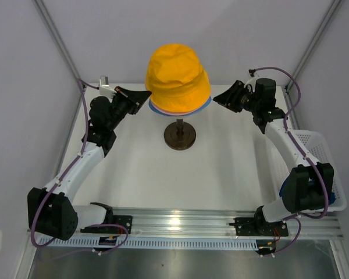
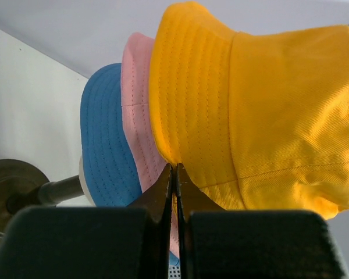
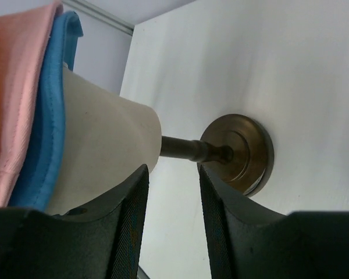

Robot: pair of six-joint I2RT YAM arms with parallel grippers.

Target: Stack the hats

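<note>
At the far middle of the desk (image 1: 134, 174), the left end effector (image 2: 173, 168) is pinched closed, tips touching the brim of the yellow-orange hat (image 2: 267, 116); whether cloth sits between them I cannot tell. Opposite, the right end effector (image 3: 173, 170) stands open just beside that brim. The hat caps the pink hat (image 2: 136, 87) and light blue hat (image 2: 104, 128) on the cream head form (image 3: 104, 139), crown upward, between both arms.

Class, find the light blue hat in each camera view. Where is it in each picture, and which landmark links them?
Top external: light blue hat, a sliver under the yellow hat, upper centre.
Left wrist: left of centre, beside the pink hat.
Right wrist: upper left, against the cream form.
Shared landmark: the dark round base.
</note>
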